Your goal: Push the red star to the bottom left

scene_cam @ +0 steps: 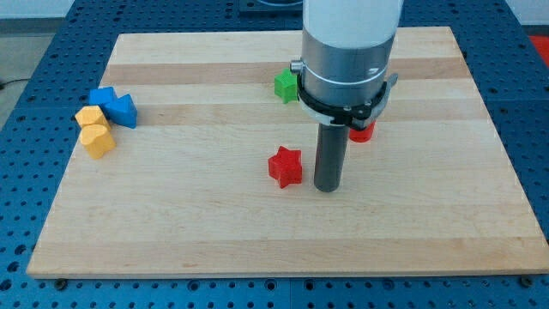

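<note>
The red star [286,166] is found near the middle of the wooden board [171,232]. My tip [328,188] is set down just to the view's right of the star, close but apparently apart, probably so that a leftward push can be made. No pincer is fitted; nothing is held. Behind the rod, up and right of the star, a red block [362,131] is largely hidden and its shape cannot be told; a green block [286,85] is partly covered.

Single raised view, angled down (fairly near), whole board [171,232]
</note>
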Robot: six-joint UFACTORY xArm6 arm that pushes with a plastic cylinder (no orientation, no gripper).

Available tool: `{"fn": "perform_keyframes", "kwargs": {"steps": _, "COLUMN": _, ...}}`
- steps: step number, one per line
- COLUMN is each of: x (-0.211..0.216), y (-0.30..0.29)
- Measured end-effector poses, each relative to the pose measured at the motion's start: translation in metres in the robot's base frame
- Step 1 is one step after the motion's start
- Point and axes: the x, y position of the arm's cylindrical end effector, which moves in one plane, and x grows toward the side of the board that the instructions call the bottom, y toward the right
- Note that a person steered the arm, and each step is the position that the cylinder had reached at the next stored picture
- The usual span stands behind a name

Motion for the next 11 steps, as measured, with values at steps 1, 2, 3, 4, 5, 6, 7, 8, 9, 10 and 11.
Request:
{"fn": "perform_keyframes", "kwargs": {"steps": 1, "x": 0.011, "y": 0.0}}
{"fn": "perform_keyframes", "kwargs": {"steps": 2, "x": 0.015, "y": 0.0}}
{"fn": "perform_keyframes", "kwargs": {"steps": 3, "x": -0.002, "y": 0.016}}
{"fn": "perform_keyframes", "kwargs": {"steps": 4, "x": -0.041, "y": 0.013}}
{"fn": "perform_keyframes", "kwargs": {"steps": 5, "x": -0.056, "y": -0.021}}
{"fn": "perform_keyframes", "kwargs": {"steps": 6, "x": -0.054, "y": -0.052}}
{"fn": "perform_keyframes", "kwargs": {"steps": 7, "x": -0.054, "y": -0.061}}
{"fn": "perform_keyframes", "kwargs": {"steps": 8, "x": -0.051, "y": -0.057}}
{"fn": "perform_keyframes", "kwargs": {"steps": 9, "x": -0.05, "y": -0.002}}
{"fn": "perform_keyframes", "kwargs": {"steps": 10, "x": -0.04, "y": 0.006}}
{"fn": "perform_keyframes", "kwargs": {"steps": 11, "x": -0.02, "y": -0.013}}
